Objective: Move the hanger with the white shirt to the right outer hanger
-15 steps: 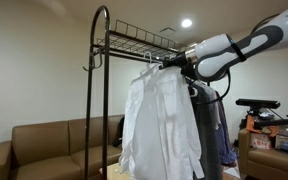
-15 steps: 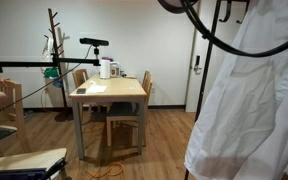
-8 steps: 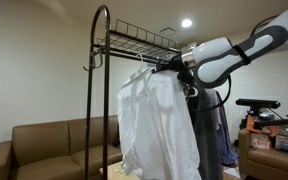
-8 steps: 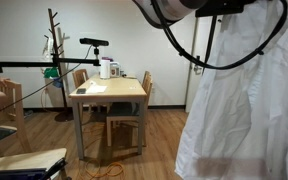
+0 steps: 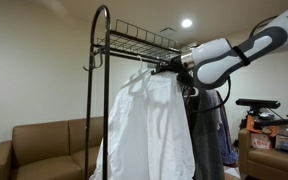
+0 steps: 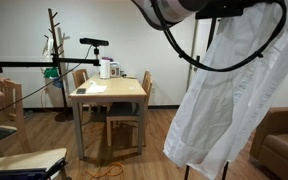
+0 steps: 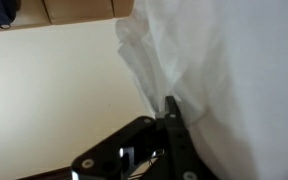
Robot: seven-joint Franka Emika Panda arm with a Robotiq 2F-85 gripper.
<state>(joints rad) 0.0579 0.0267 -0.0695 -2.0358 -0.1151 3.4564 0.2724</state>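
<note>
End effector [image 5: 170, 67] clamps the hanger [image 5: 142, 76]; the shirt [image 5: 149, 130] hangs below, its edge near the rack post [image 5: 91, 100], open room beyond.

white shirt [image 5: 149, 130], pale hanger [image 5: 144, 72], black rack [image 5: 91, 100], brown sofa [image 5: 44, 142], pale wooden table [image 6: 124, 90], dark grey garments [image 5: 212, 125]

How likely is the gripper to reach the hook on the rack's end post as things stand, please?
Probably yes: the gripper, shut on the hanger, is roughly level with the hook; only the end post stands between.
</note>
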